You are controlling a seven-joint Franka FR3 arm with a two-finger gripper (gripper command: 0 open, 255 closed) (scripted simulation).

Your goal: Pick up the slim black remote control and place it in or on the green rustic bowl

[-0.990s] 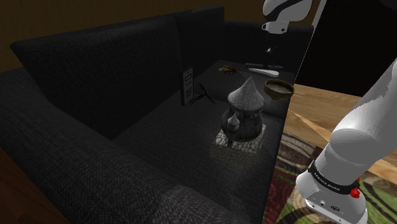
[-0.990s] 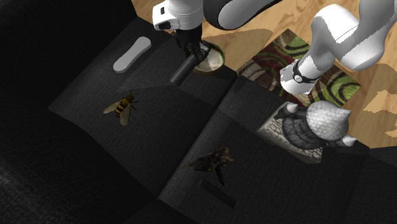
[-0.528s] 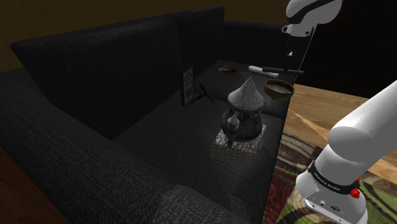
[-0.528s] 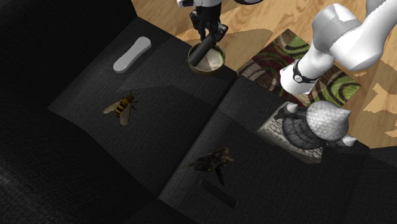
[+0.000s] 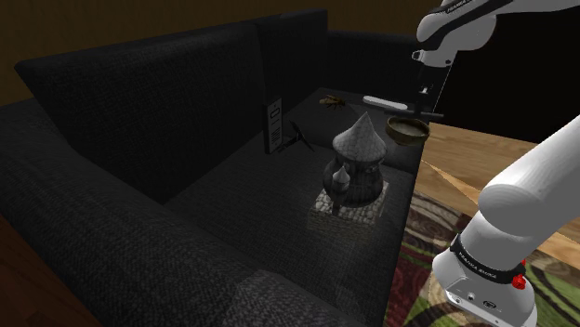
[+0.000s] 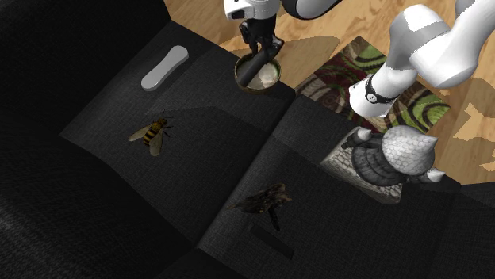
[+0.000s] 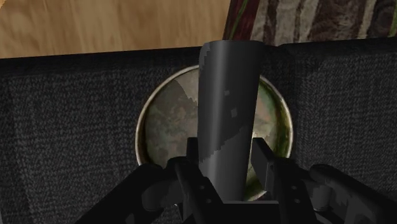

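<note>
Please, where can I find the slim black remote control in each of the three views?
Shoulder view: the slim black remote control lies level at upper right, just above the round greenish bowl.
Second exterior view: top centre, the remote slants over the bowl.
Wrist view: the remote is clasped between the jaws, crossing the bowl.
Shared landmark: the bowl.

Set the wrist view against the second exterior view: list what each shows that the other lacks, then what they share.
Wrist: the jaws pressed against both sides of the black remote. Second exterior: a bee, a pale grey remote, a stone hut model. Shared: that remote over the green bowl, the dark sofa, wooden floor.
</note>
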